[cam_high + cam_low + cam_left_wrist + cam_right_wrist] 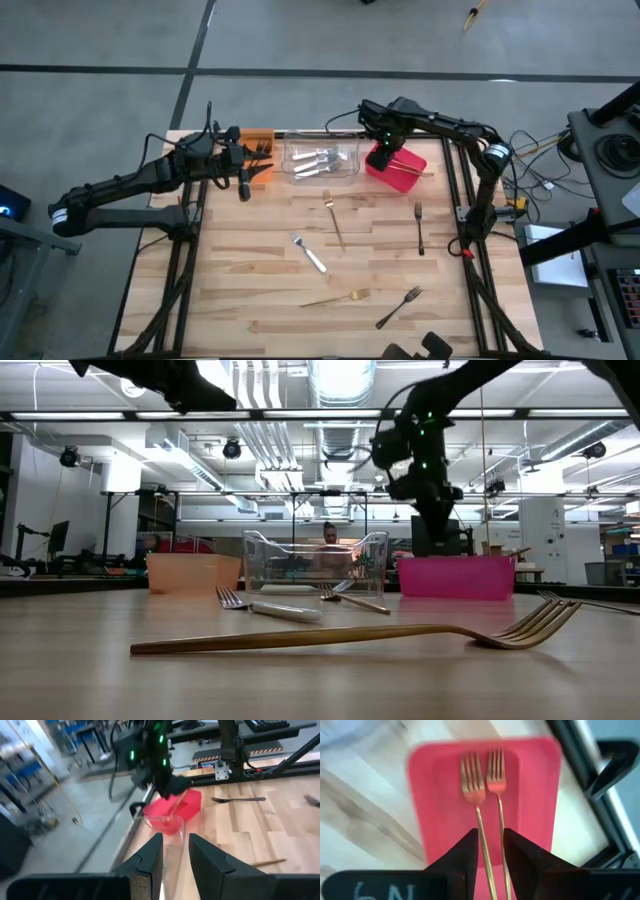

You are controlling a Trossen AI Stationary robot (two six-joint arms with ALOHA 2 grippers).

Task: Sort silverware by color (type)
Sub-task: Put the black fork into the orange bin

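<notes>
While poised over red bin [435, 810]: right gripper [489, 851] parted, empty
Below fingers: two gold forks [485, 782]
Left gripper [175, 855]: parted, empty, above the orange bin

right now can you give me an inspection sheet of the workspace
surface: wooden table, bare between items
job's things: two gold forks in the red bin; silver pieces in the clear bin; five forks loose on the table, among them a gold fork and a dark fork
clutter: nothing seen
grippers: right gripper open above the red bin, fork handles between its fingers; left gripper by the orange bin, nothing seen between its fingers
cables: bundle off the table's right edge
surroundings: workshop, a person behind the clear bin
</notes>
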